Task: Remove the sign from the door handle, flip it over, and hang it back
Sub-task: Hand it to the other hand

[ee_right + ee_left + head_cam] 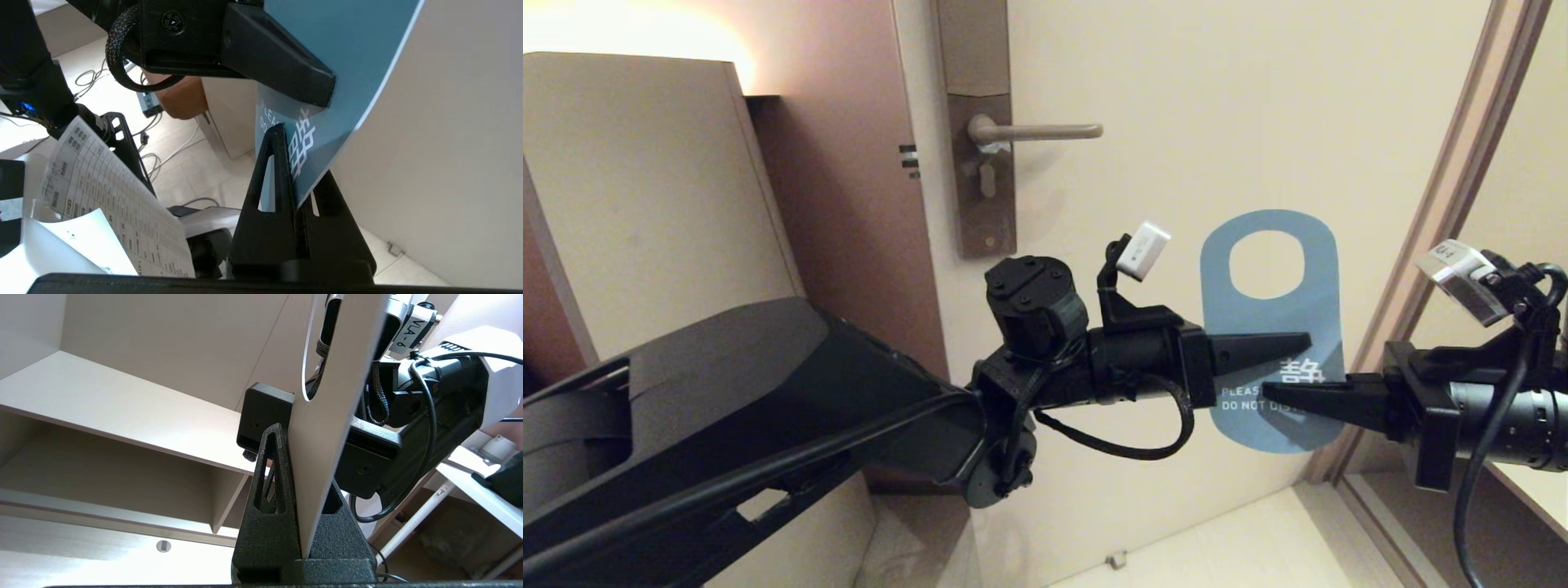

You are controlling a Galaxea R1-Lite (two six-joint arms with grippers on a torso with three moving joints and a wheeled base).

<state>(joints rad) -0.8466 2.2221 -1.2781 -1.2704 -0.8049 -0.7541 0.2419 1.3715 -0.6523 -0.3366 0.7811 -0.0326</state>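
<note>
Both pincers clamp the upright sign [1270, 327], left pincer [1262, 349] and right pincer [1307, 396] meeting from opposite sides, the door handle [1036, 131] up-left.

Both tools [1286, 367] carry the sign [1270, 327]; door handle [1037, 131] bare.

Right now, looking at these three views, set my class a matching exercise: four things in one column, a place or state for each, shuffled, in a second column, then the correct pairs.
Column one:
1. the sign
2. the door handle
3. the left gripper
4. the right gripper

Column two:
A. bare, nothing hanging on it
B. blue side facing the head camera, held in the air
C. shut on the card, reaching in from the robot's right
D. shut on the card, reaching in from the robot's left

Pairs: 1-B, 2-A, 3-D, 4-C
</note>
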